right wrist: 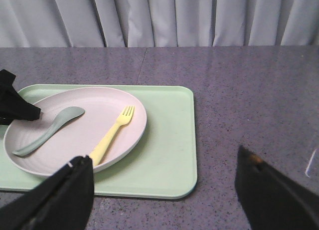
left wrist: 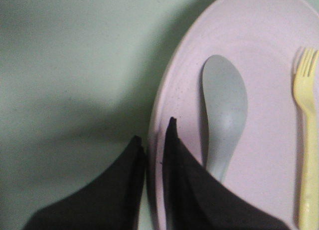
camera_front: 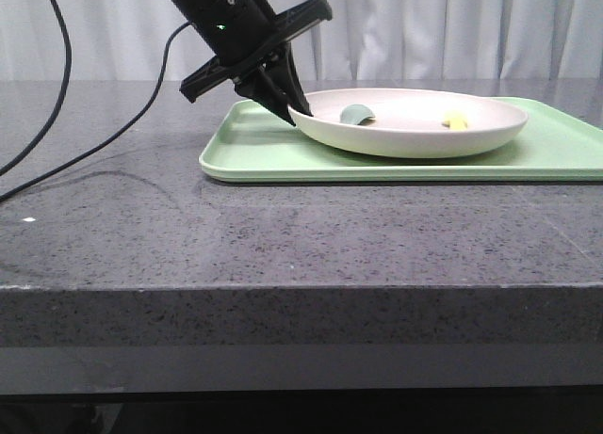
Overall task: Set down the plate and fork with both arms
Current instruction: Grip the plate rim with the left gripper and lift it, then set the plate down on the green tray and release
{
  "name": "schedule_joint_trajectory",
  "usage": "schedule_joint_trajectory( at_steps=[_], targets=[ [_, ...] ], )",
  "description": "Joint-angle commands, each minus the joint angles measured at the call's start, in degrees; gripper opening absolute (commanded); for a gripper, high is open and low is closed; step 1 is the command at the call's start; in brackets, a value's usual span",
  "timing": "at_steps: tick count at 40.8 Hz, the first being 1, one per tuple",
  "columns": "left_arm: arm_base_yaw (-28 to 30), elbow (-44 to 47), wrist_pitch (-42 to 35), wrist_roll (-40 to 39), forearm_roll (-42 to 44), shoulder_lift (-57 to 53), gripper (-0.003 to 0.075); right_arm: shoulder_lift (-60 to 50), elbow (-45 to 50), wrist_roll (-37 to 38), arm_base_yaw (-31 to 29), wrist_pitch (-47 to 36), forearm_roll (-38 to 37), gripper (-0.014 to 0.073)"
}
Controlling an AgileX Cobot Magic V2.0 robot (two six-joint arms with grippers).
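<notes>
The cream-white plate (camera_front: pixel 415 123) lies on the light-green tray (camera_front: pixel 264 152). It also shows in the left wrist view (left wrist: pixel 269 50) and the right wrist view (right wrist: pixel 99 115). The pale-yellow fork (right wrist: pixel 112 135) lies in the plate, also seen in the left wrist view (left wrist: pixel 308 140) and as a yellow tip in the front view (camera_front: pixel 456 121). My left gripper (camera_front: pixel 288 106) is shut on the plate's left rim, one finger inside and one outside (left wrist: pixel 154 140). My right gripper (right wrist: pixel 164 190) is open and empty above the table, near the tray's corner.
A grey-green spoon (right wrist: pixel 50 130) lies in the plate beside the fork, also in the left wrist view (left wrist: pixel 224 115). Black cables (camera_front: pixel 57 142) run over the table's left side. Curtains hang behind the table.
</notes>
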Motion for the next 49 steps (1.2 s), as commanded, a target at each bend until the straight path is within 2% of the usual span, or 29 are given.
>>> schedule_joint_trajectory(
  at_steps=[1, 5, 9, 18, 22, 24, 29, 31, 39, 45, 49],
  targets=[
    [-0.74, -2.23, -2.74, -0.51, -2.51, -4.11, 0.0247, 0.55, -2.07, -0.27, 0.02, -4.32, -0.03, 0.0603],
    [-0.74, -2.28, -2.19, 0.06, -2.51, -4.11, 0.0348, 0.55, -2.07, -0.27, 0.02, -4.32, -0.03, 0.0603],
    [0.21, -4.46, 2.24, 2.42, -2.51, -4.22, 0.0412, 0.55, -2.07, -0.27, 0.02, -4.32, -0.03, 0.0603],
    [3.73, -13.51, 15.30, 2.54, 0.83, -4.22, 0.0395, 0.55, -2.07, -0.27, 0.02, -4.32, -0.03, 0.0603],
    [4.55, -16.53, 17.16, 2.54, 1.13, -4.48, 0.0335, 0.55, -2.07, -0.27, 0.02, -4.32, -0.03, 0.0603],
    [4.55, -16.71, 17.16, 2.54, 1.13, -5.31, 0.0276, 0.55, -2.07, -0.27, 0.02, -4.32, -0.03, 0.0603],
    [3.51, -16.71, 17.16, 3.54, 2.44, -7.22, 0.0043, 0.55, -2.07, -0.27, 0.02, -4.32, -0.03, 0.0603],
    [3.06, -16.71, 17.16, 5.33, 3.42, -8.19, -0.0018, 0.55, -2.07, -0.27, 0.02, -4.32, -0.03, 0.0603],
    [1.61, -11.27, 17.16, 5.65, 13.97, -15.51, -0.0018, 0.55, -2.07, -0.27, 0.02, -4.32, -0.03, 0.0603],
    [2.23, -1.47, 16.48, 3.91, 24.56, -23.13, -0.0018, 0.55, -2.07, -0.27, 0.03, -4.21, -0.03, 0.0603],
    [3.54, 6.62, 12.78, 2.04, 28.69, -28.89, -0.0018, 0.55, -2.07, -0.27, 0.03, -3.71, -0.03, 0.0603]
  ],
)
